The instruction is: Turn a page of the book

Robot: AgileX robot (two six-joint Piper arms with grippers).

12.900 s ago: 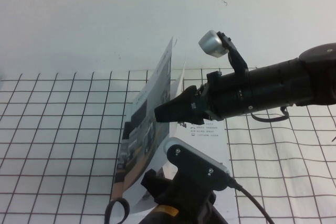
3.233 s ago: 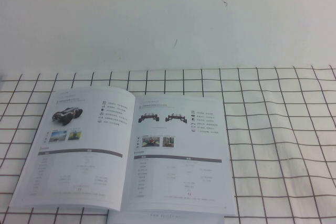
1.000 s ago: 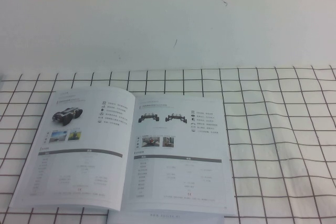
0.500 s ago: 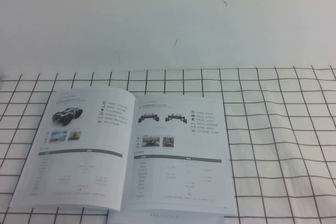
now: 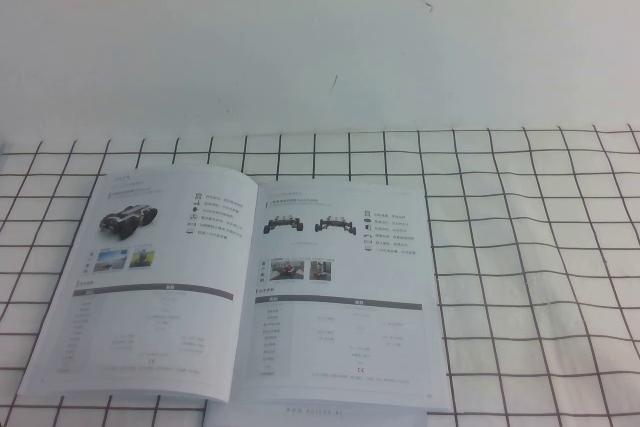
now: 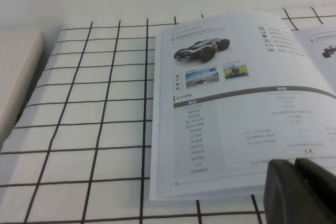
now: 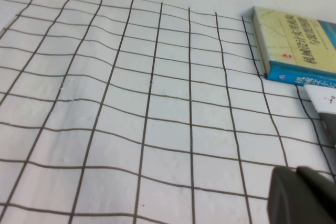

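The left gripper shows only in its own wrist camera, as a dark blunt tip low in the frame. Its two fingers lie pressed together with just a thin seam between them, and they pinch nothing. The tip hovers just off the near edge of the book, toward the spine end of the left-hand leaf, apart from the paper.

The right gripper likewise shows only in its wrist camera. Its dark fingers are closed on each other and empty, and they hang over bare squares of the grid cloth, with no part of the booklet under them. Neither arm appears in the high view.

The book lies open and flat on the cloth, at the near edge of the table and left of the middle. The page is turned over and rests on the left side, white side up, showing a dark wheeled vehicle picture near its far end, two small photos beneath it and a table below. The right-hand inner page carries two small vehicle pictures at the top and more tables.

The cloth is white with black grid lines and ends at a plain white wall. A thick blue-edged book lies closed on the cloth, well beyond the right gripper.
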